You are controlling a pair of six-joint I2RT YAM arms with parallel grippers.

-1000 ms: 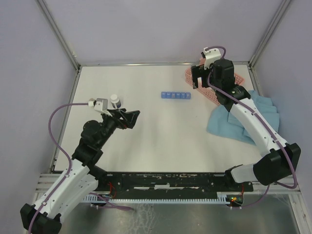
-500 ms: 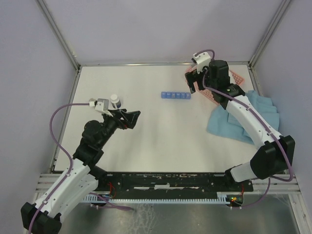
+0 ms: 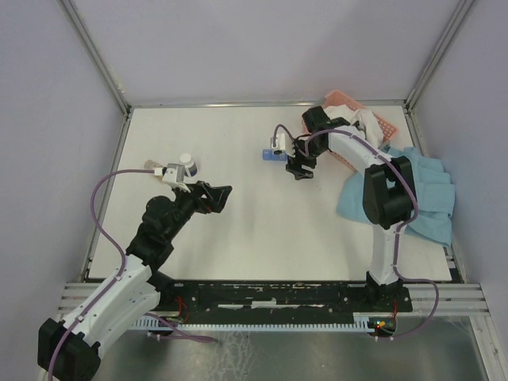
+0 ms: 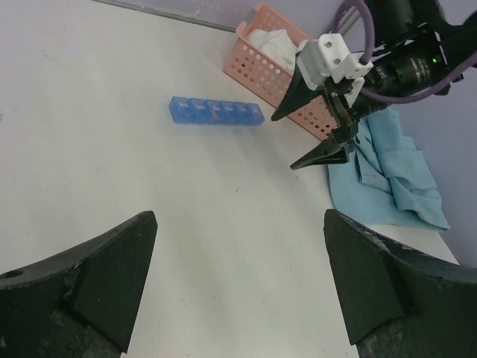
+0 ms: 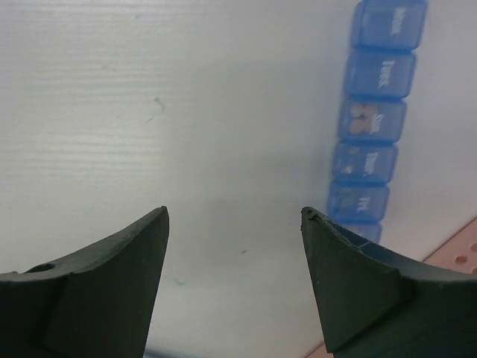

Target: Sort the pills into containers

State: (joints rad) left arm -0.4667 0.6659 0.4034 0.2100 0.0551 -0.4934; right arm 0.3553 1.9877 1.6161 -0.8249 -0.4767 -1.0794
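Observation:
The blue pill-organiser strip (image 4: 216,112) lies on the white table, lids shut. From above only its left end (image 3: 270,155) shows, since my right gripper (image 3: 302,164) hangs over its right end. In the right wrist view the strip (image 5: 378,82) runs up the right side, just beside the right finger. Two small orange pills (image 5: 360,119) show through one lid. My right gripper (image 5: 235,212) is open and empty; it also shows in the left wrist view (image 4: 285,142). My left gripper (image 3: 218,194) is open and empty over bare table at mid-left, shown in its own view (image 4: 238,216).
A small white-capped bottle (image 3: 186,164) stands beside the left wrist. A pink slatted basket (image 3: 379,123) holding something white sits at the back right, also in the left wrist view (image 4: 257,63). A crumpled blue cloth (image 3: 421,190) lies right of it (image 4: 387,171).
My right gripper has swung left and down from over the pink basket to the right end of the blue strip. The left arm has barely moved.

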